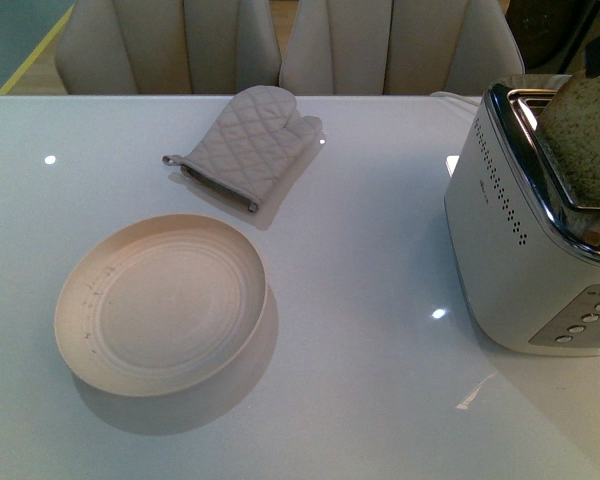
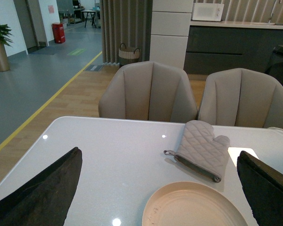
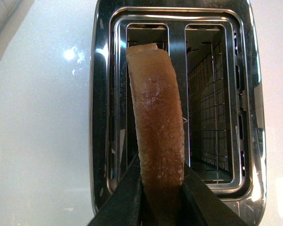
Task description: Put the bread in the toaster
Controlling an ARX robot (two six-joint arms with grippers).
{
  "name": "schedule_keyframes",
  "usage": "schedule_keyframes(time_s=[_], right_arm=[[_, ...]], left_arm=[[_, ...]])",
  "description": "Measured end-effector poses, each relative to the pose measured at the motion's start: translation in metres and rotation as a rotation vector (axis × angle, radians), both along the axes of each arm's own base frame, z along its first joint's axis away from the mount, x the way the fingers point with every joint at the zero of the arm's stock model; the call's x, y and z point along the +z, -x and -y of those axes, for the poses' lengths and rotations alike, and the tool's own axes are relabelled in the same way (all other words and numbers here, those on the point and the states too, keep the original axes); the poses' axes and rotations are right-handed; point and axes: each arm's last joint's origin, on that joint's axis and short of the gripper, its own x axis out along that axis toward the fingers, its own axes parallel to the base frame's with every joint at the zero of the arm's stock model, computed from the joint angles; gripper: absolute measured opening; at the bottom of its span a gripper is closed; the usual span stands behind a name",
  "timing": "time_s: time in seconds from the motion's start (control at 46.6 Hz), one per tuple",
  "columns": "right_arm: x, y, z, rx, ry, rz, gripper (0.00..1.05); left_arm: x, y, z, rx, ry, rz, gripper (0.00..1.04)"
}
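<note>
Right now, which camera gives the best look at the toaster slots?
The right wrist view: it looks straight down into both slots of the toaster, with the bread held over one. The front view shows them only obliquely at the frame edge; the left wrist view shows no toaster.

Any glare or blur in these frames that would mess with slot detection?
Front view: small ceiling-light glints on the glossy table; toaster and bread cropped at the frame edge, slightly soft. Right wrist view: chrome top mirrors its surroundings, a bright glare spot on the table beside it, slots sharp, right end effector dark against the bread. Left wrist view: evenly lit, sharp, toaster absent.
</note>
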Motion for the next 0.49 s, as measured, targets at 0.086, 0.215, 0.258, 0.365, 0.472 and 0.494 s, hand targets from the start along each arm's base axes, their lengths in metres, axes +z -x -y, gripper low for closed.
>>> schedule_keyframes(time_s=[0.086,0.215,0.258,0.365,0.472,0.494], right_arm=[[-0.004,-0.001,0.000,-0.009,0.003,0.020,0.30],[0.019,0.013,0.005,-0.044,0.016,0.164,0.57],[0.038,0.026,0.008,-0.054,0.004,0.256,0.67],[0.070,0.063,0.015,-0.100,0.003,0.441,0.86],[0.082,0.103,0.023,-0.010,-0.067,0.712,0.85],[0.079,0.109,0.024,0.026,-0.085,0.780,0.80]], left_arm=[[0.000,0.000,0.000,0.000,0.000,0.000,0.98],[0.000,0.000,0.000,0.000,0.000,0.000,0.98],[0.000,0.000,0.000,0.000,0.000,0.000,0.98],[0.000,0.000,0.000,0.000,0.000,0.000,0.98],[0.000,0.000,0.000,0.000,0.000,0.000,0.98],[0.000,0.000,0.000,0.000,0.000,0.000,0.98]])
